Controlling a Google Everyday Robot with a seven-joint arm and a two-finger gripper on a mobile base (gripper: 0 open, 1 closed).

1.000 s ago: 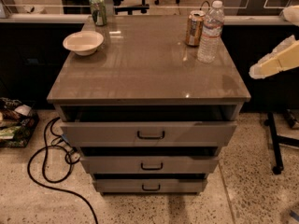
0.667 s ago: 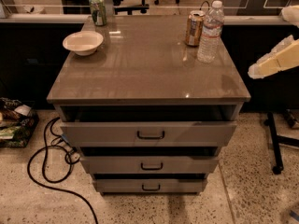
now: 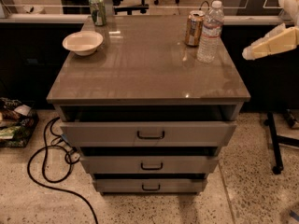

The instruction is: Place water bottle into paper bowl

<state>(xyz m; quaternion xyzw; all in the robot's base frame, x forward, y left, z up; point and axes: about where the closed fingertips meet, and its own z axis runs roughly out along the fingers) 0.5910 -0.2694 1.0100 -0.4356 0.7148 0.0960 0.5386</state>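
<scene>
The water bottle (image 3: 210,31), clear and ribbed with a white cap, stands upright at the back right of the cabinet top (image 3: 145,69). The paper bowl (image 3: 82,42), cream-white and shallow, sits at the back left and holds nothing. My gripper (image 3: 247,55), a cream-coloured wedge, reaches in from the right edge of the view. It hovers off the cabinet's right side, to the right of the bottle and a little nearer the camera, apart from it. It holds nothing.
An orange-brown can (image 3: 194,28) stands just left of the bottle, close to it. A green can (image 3: 97,10) stands behind the bowl. The top drawer (image 3: 149,133) is pulled out. A black cable (image 3: 46,171) lies on the floor at left, and a stand's leg (image 3: 275,143) at right.
My gripper has edged left towards the bottle. The bottle, bowl and cans have not moved.
</scene>
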